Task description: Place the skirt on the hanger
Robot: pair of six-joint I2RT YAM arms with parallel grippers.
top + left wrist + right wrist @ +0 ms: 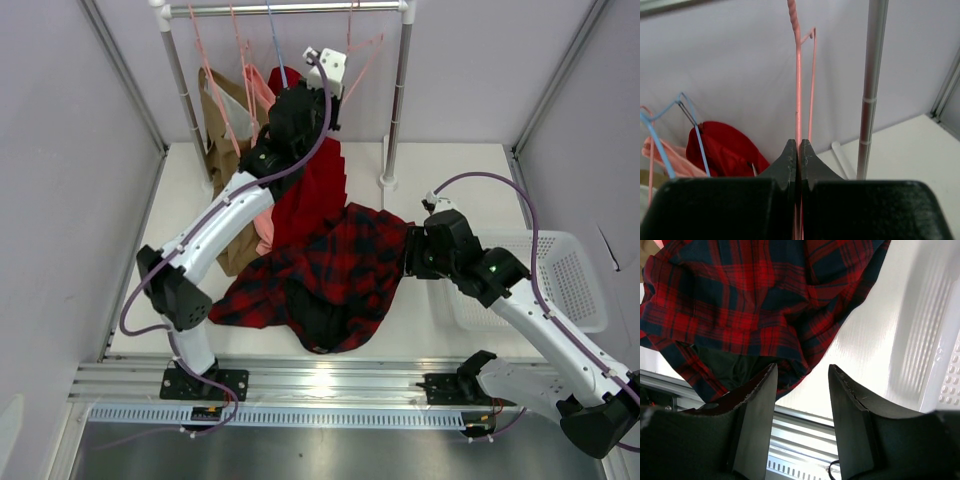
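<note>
The red-and-black tartan skirt [335,265] lies crumpled on the white table, its dark lining showing at the near edge. It fills the top of the right wrist view [750,295]. My right gripper [412,255] is open and empty at the skirt's right edge, its jaws [802,372] just off the fabric hem. My left gripper [298,105] is raised at the clothes rack and shut on a thin wire of the pale-pink hanger [798,75], which runs straight up between the closed jaws [798,145]. The hanger's hook is out of view.
A clothes rack with a steel pole [400,90] stands at the back, carrying a blue hanger [660,145], a plain red garment [315,190], a tan garment [222,120] and other pink hangers. A white basket [575,285] sits at the right.
</note>
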